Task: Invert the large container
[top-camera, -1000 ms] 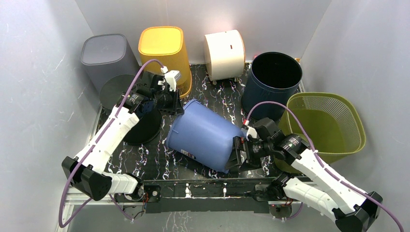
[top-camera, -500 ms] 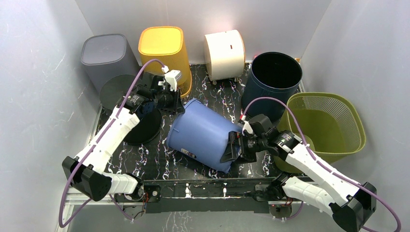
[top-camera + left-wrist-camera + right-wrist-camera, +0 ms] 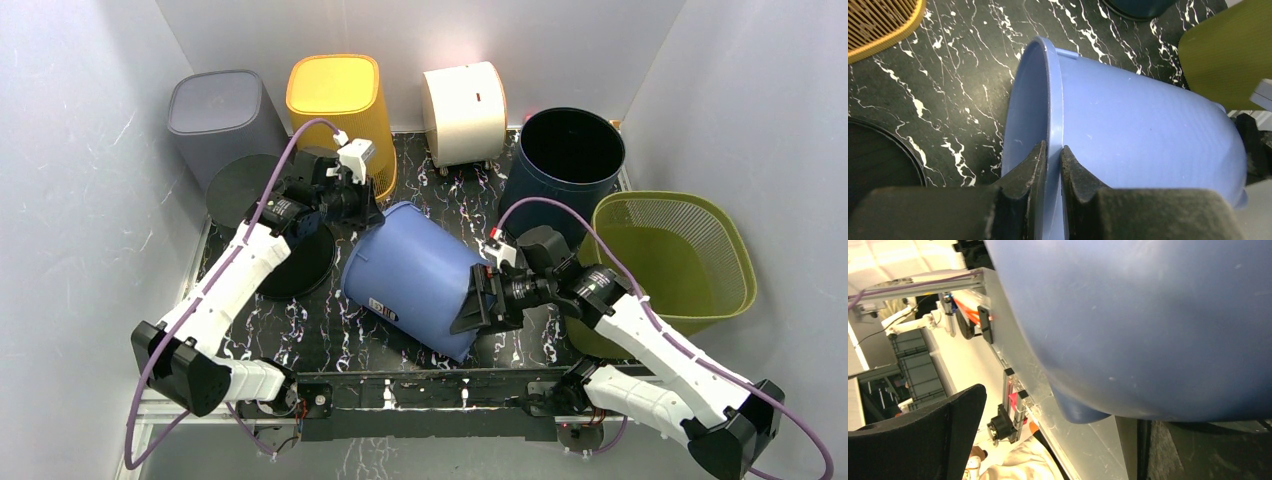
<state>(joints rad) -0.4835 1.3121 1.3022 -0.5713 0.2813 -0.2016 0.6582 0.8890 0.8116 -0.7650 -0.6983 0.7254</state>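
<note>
Top external: one blue bin (image 3: 410, 275) tipped, five other bins (image 3: 215, 110); left hand (image 3: 1052, 148) clamps rim, right hand (image 3: 478, 299) released.

Pale grey walls (image 3: 80, 200), black marbled tabletop (image 3: 312, 332)

Six bins are in view: one grey bin (image 3: 215, 115), one orange bin (image 3: 338, 95), one cream bin (image 3: 463, 110), one navy bin (image 3: 565, 165), one olive mesh basket (image 3: 680, 255) and one blue container (image 3: 415, 275). Two black discs (image 3: 230, 190) (image 3: 305, 265) lie on the tabletop (image 3: 320, 325). Two arms (image 3: 235, 275) (image 3: 660, 345) carry the left end effector (image 3: 1052, 150) and the right end effector (image 3: 478, 300).
</note>
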